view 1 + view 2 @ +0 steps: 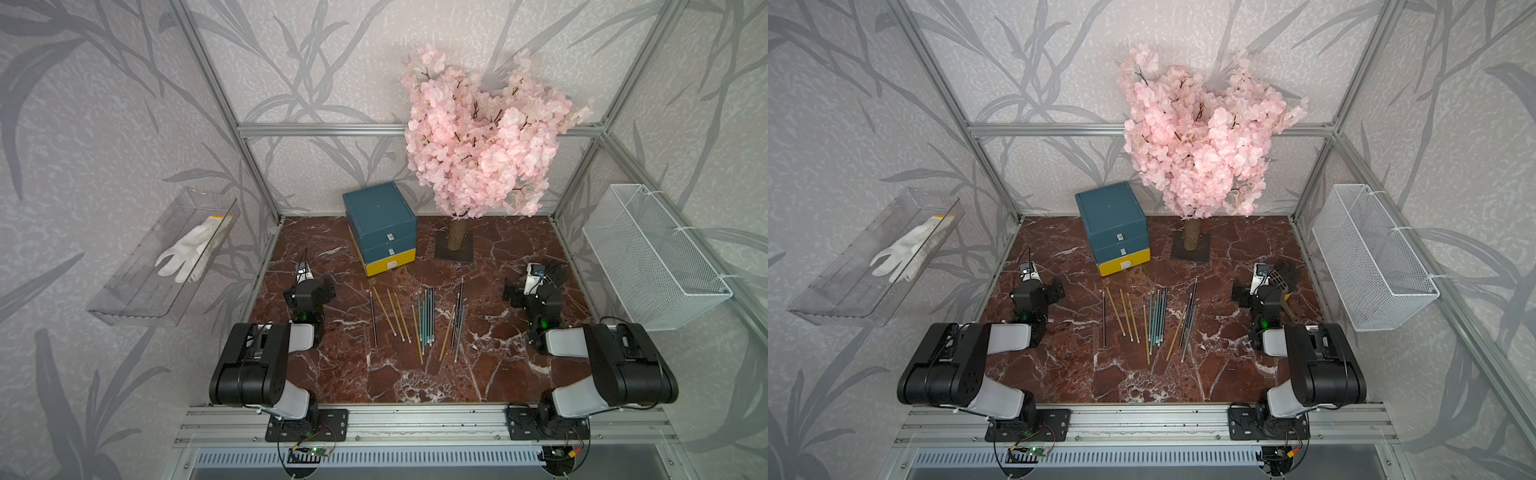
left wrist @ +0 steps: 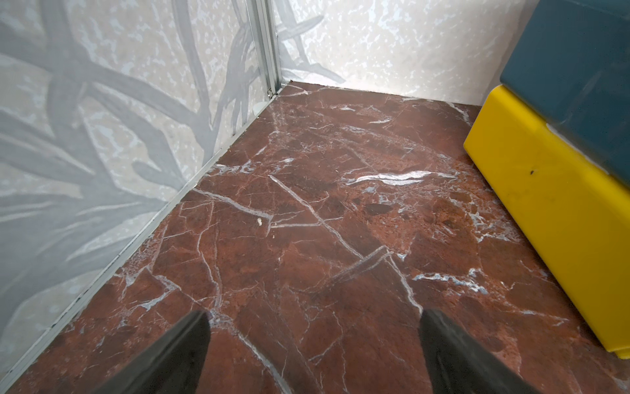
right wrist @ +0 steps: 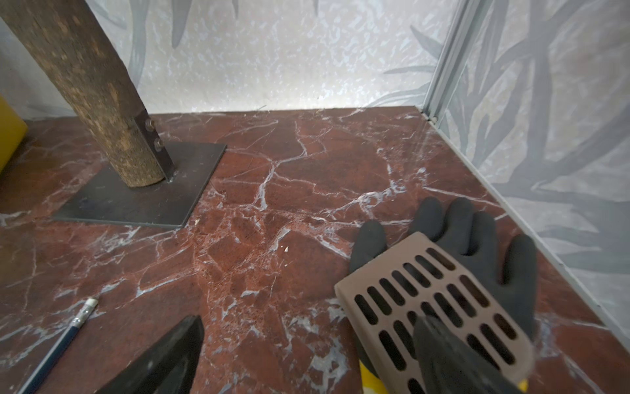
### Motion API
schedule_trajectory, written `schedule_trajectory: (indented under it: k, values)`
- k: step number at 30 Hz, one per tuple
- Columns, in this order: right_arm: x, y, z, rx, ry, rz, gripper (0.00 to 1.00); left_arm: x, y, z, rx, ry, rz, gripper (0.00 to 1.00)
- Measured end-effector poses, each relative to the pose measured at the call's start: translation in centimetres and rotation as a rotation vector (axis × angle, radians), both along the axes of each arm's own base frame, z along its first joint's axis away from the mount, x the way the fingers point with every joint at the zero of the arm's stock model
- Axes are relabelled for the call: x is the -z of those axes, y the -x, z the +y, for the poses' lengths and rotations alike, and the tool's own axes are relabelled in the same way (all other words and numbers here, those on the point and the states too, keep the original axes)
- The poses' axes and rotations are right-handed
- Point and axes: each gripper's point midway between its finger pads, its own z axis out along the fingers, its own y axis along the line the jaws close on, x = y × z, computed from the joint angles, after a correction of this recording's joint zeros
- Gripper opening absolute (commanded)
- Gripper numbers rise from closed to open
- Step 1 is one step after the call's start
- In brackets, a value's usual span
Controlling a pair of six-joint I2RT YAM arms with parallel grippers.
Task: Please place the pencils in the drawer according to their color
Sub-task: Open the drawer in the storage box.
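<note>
We've got the black left gripper [image 2: 313, 327] and right gripper [image 3: 306, 327] tucked back, tilted down over the red-brown marble tabletop [image 2: 341, 204], jaws spread wide.

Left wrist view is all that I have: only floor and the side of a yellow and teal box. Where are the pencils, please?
Observer: The pencils lie loose on the marble table, in front of the drawer.
Operator: Which way does its front face?
Observer: Toward the pencils. It shows three white tabs, and the yellow drawer is the lowest.
Operator: Is the right gripper free?
Observer: The right gripper is open and empty, but a black glove and a brown slotted piece are close beside it.
</note>
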Motion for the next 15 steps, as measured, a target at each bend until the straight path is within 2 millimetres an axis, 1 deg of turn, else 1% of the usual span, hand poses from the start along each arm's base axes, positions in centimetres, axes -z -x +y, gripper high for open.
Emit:
schedule_trajectory:
  k: [1, 2, 3, 6, 7, 9, 11, 12, 13, 15]
  values:
    - [-1.1, 0.2, -0.2, 0.017, -0.005, -0.023, 0.99, -0.1, -0.2, 0.1, -0.006, -0.001, 0.015, 1.0]
    - [-2.7, 0.4, -0.6, 0.039, -0.018, -0.056, 0.99, -0.4, -0.5, 0.2, -0.015, -0.005, 0.036, 1.0]
    - [-4.0, 0.6, -0.7, 0.055, -0.036, -0.084, 0.99, -1.1, -0.9, 0.4, -0.023, -0.007, 0.043, 1.0]
    - [-8.5, 1.1, -1.5, 0.128, -0.172, -0.169, 0.99, -4.8, -2.3, 0.6, -0.038, -0.011, 0.015, 1.0]
    - [-10.0, 1.4, -1.9, 0.165, -0.25, -0.197, 0.99, -6.0, -2.5, 0.6, -0.039, -0.008, 0.002, 1.0]
    - [-12.1, 2.4, -2.6, 0.203, -0.396, -0.246, 0.99, -8.2, -2.3, 0.6, -0.045, 0.009, -0.012, 1.0]
    - [-13.2, 3.1, -2.9, 0.203, -0.49, -0.252, 0.99, -9.6, -1.9, 0.6, -0.055, 0.037, -0.015, 1.0]
    - [-13.4, 3.3, -2.7, 0.193, -0.534, -0.233, 0.99, -10.3, -1.6, 0.4, -0.055, 0.055, -0.013, 1.0]
    - [-13.6, 3.3, -2.1, 0.17, -0.567, -0.207, 0.99, -10.8, -1.3, 0.3, -0.052, 0.073, -0.011, 1.0]
    - [-13.6, 3.3, -0.3, 0.099, -0.658, -0.149, 0.99, -11.9, -0.6, -0.2, -0.045, 0.119, -0.001, 1.0]
